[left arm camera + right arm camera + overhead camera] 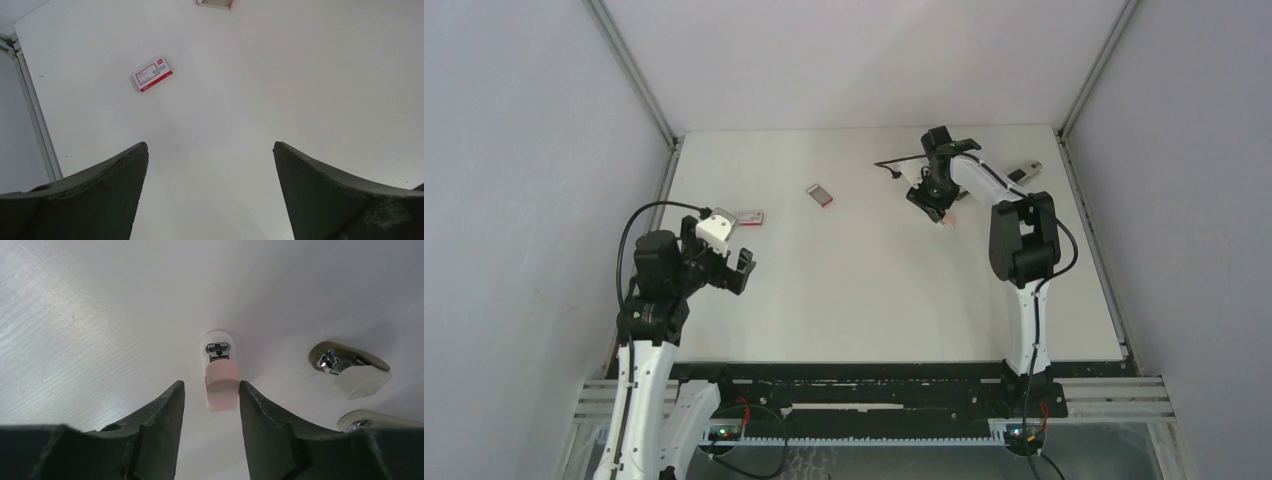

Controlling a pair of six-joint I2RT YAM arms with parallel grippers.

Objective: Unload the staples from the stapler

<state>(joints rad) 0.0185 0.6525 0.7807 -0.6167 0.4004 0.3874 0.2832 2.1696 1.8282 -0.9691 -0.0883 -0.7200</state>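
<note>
The right gripper [211,383] is pictured low over a small pink-and-white stapler [222,390] on the far right part of the bench [854,300]. Its fingers are parted and set either side of the stapler's pink top. A gap is visible at one finger, so nothing is clamped. Chrome metal is seen at the stapler's nose, but the staples cannot be made out. Two beige-and-chrome pieces [350,370] are shown lying near its right. The left gripper [210,146] is held spread wide above the bench's left side with nothing grasped, and a red-and-white box [153,74] is seen beyond it.
</note>
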